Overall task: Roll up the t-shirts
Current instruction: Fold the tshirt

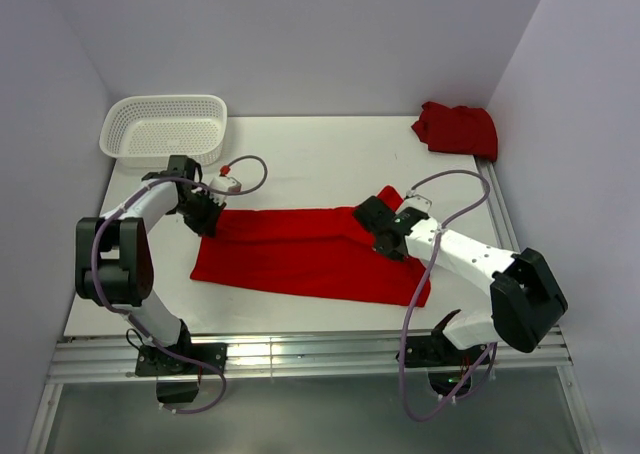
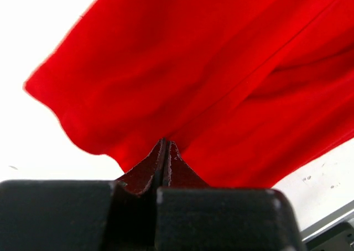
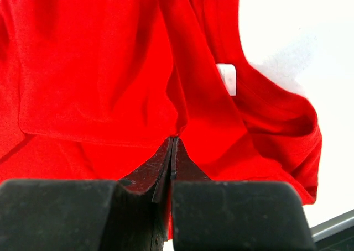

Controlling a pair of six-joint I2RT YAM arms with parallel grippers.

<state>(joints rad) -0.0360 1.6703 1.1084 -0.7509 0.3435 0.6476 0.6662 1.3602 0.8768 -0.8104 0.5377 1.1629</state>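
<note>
Well, the left gripper [image 1: 207, 219] is clamped tight on the far left corner of the t-shirt [image 1: 300, 259], the right gripper [image 1: 372, 222] likewise near the right end; white table [image 1: 320, 154] stretches beyond toward the basket [image 1: 165, 129].

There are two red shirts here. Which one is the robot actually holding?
The flattened t-shirt in the middle: the left gripper and right gripper pinch it. The crumpled t-shirt lies untouched in the far right corner.

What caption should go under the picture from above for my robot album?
Left gripper and right gripper pinch the flattened red t-shirt; a white basket and a crumpled t-shirt sit behind.
</note>
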